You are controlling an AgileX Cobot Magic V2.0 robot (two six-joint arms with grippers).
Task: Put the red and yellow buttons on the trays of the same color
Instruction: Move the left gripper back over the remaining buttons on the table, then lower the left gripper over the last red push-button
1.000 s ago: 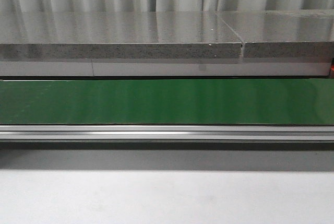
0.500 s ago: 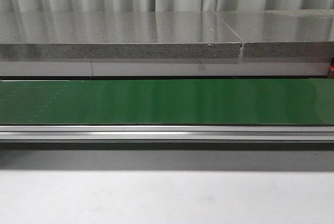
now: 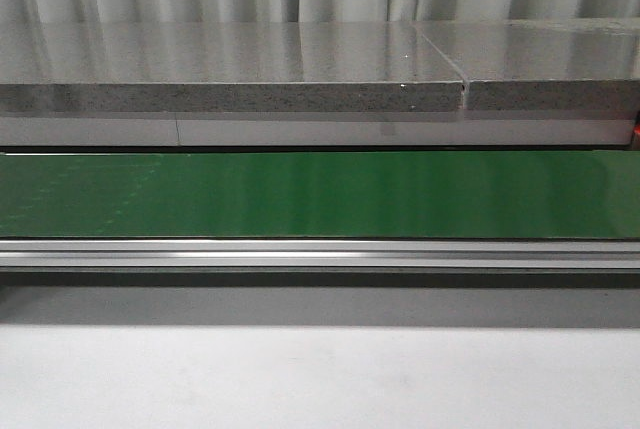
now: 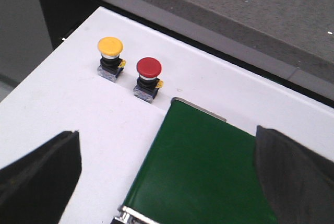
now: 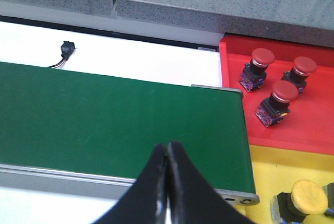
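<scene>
A yellow button (image 4: 110, 46) and a red button (image 4: 148, 67) stand upright side by side on the white bench (image 4: 78, 104), each a mushroom cap on a dark body, near the end of the green belt (image 4: 209, 166). Three more red-capped buttons (image 5: 262, 56) (image 5: 303, 66) (image 5: 284, 92) sit tilted in the red tray (image 5: 313, 125), close together but apart. One yellow-capped button (image 5: 308, 193) lies in the yellow tray (image 5: 266, 169), which adjoins the red one.
</scene>
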